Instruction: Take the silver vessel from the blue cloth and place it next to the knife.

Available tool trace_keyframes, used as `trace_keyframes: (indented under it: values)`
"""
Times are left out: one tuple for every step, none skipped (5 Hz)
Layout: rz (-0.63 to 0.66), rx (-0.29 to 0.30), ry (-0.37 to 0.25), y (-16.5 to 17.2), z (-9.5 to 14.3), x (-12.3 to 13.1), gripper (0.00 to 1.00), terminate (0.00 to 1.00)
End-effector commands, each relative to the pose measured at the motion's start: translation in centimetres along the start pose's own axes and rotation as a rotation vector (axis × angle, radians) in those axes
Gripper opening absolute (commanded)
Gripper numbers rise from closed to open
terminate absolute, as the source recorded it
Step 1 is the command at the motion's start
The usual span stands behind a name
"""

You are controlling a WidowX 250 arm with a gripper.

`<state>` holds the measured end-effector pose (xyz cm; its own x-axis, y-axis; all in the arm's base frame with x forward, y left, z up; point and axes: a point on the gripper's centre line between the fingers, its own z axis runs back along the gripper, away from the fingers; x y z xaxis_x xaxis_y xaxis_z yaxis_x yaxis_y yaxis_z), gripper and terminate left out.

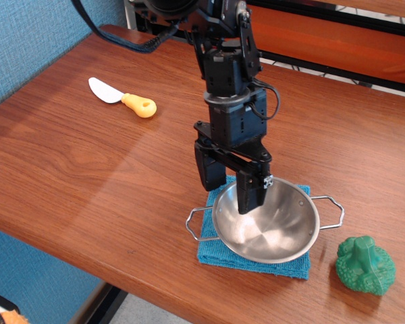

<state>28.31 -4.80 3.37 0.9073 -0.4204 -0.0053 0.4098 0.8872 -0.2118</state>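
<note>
The wooden table (88,175) carries everything. The gripper (229,192) hangs spread, grasping nothing, straddling the far-left rim of the silver vessel (277,226). Shiny and two-handled, the vessel sits on the blue cloth (219,253). A green toy vegetable (366,265) lies right of it; the knife (121,99) lies well apart, far-left.

Polished, mirror-bright steel in the bowl (266,223), with thin bare wire for its loop handles. Soft, matt terry weave in the blue cloth (219,251) beneath. Smooth plastic in the knife (121,99): white blade, glossy yellow-orange handle. Matt black plastic and metal on the gripper (230,192). Warm reddish wood grain on the table (81,169), with a satin sheen. Knobbly, dull green rubbery plastic in the toy vegetable (365,265).
</note>
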Motion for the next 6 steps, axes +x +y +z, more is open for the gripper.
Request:
trace_keyframes:
  values:
    - [-0.017, 0.024, -0.007, -0.4, 0.3, 0.5, 1.00, 0.00]
    - [-0.016, 0.019, 0.015, -0.4, -0.3, 0.7, 1.00, 0.00]
    - [-0.005, 0.021, 0.021, -0.2, -0.5, 0.7, 0.00, 0.00]
    - [-0.009, 0.012, 0.006, -0.2, 0.3, 0.3, 0.00, 0.00]
    - [-0.001, 0.000, -0.028, -0.2, 2.1, 0.0, 0.00, 0.00]
    - [0.014, -0.037, -0.074, 0.3, 3.8, 0.0, 0.00, 0.00]
